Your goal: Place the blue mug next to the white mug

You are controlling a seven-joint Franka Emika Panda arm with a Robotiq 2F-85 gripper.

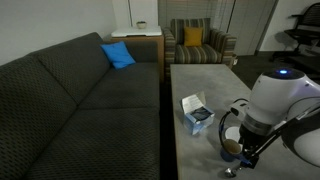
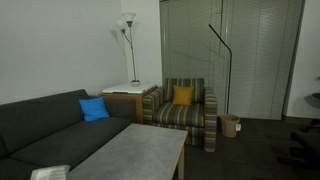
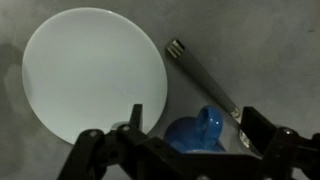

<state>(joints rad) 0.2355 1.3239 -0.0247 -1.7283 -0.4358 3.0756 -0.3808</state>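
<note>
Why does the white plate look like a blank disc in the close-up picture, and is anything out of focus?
Wrist view: the white plate is simply plain, its surface an even grey-white; the gripper, very near the lens, is dark and soft. In an exterior view: the picture's right side is dim.

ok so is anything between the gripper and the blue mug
No: in the wrist view the blue mug shows right between the fingers of the open gripper, nothing in the way; the white plate lies beside it.
</note>
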